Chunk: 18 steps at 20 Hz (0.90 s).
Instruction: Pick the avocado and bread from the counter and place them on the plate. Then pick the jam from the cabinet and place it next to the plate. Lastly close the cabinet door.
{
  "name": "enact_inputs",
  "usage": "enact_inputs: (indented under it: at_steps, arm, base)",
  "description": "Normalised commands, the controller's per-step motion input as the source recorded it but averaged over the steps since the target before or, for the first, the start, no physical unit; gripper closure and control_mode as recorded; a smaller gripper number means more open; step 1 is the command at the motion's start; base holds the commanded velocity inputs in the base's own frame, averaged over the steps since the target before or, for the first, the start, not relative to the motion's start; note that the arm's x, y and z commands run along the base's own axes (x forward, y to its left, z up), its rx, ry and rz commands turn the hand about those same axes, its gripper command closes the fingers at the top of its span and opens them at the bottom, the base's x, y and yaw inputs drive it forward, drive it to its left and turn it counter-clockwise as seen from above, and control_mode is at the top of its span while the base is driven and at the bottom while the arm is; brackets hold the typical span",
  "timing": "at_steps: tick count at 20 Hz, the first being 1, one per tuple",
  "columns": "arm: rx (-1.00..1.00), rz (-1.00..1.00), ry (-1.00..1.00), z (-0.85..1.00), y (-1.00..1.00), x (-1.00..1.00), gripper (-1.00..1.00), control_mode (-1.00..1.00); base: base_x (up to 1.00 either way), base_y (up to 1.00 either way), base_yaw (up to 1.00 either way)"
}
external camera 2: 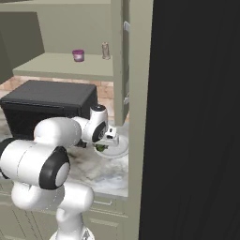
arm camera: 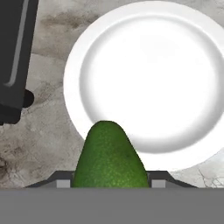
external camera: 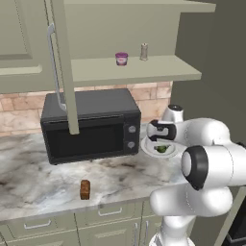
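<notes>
I had the two-finger gripper closed on the dark green oval avocado, held over the near rim of the round white plate on the grey-white marbled counter. The reddish-brown bread piece stood on that counter, in front of the black microwave. The purple jam jar sat on the open olive-green cabinet's shelf.

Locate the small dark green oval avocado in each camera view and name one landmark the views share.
Left base view: avocado right of centre, over the plate beside the microwave.
Right base view: avocado left of centre, below the wrist.
Hand view: avocado bottom centre, between the gripper's fingertips.
Shared landmark: the round white plate.
</notes>
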Motion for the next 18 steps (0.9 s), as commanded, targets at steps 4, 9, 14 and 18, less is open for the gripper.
enact_inputs:
  at_steps: [4,9,14,18]
  arm:
    - [0.00,-0.03,0.01,0.01,-0.16,0.34,1.00,-1.00]
    - [0.00,0.00,0.00,-0.04,-0.29,0.10,1.00,-1.00]
    - [0.00,0.00,0.00,-0.08,-0.18,0.11,1.00,-1.00]
    - [0.00,0.00,0.00,-0.10,-0.01,0.11,1.00,-1.00]
  base:
    - [0.00,0.00,0.00]
    - [0.00,0.00,0.00]
    - [0.00,0.00,0.00]
    - [0.00,0.00,0.00]
